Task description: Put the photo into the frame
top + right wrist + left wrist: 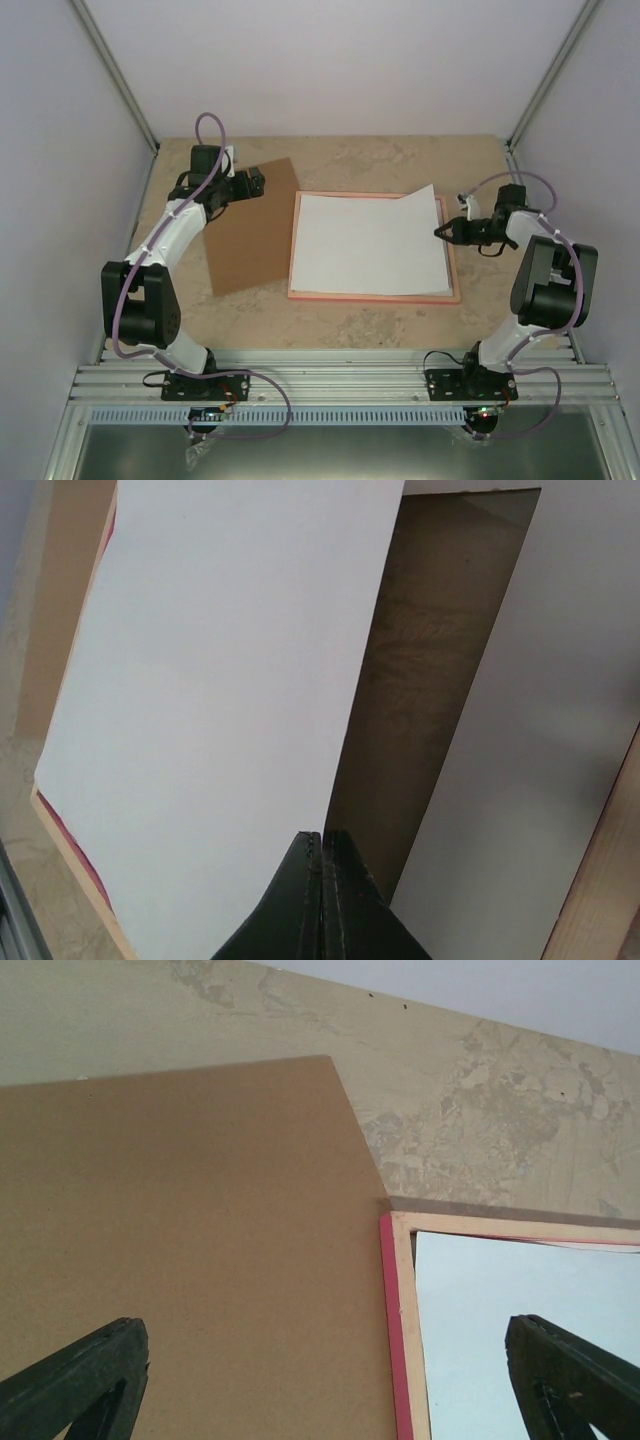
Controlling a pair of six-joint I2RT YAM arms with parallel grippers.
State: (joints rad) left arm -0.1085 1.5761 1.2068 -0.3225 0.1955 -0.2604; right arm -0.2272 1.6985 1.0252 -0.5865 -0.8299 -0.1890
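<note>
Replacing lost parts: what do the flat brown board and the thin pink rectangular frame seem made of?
Flat brown board: likely fibreboard or stiff card, matte, evenly brown with no grain. Thin pink rectangular frame: probably wood, pink paint outside, bare pale face inside.

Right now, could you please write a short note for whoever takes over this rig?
Left tool: open, above the board, holding nothing.
Right tool: shut on the photo at its right edge, with that side raised and the white back up.
The photo lies over the frame, with the mat beneath.
Done: photo brought to the frame.
Left: lay it flat and release. The board is not yet on.
</note>
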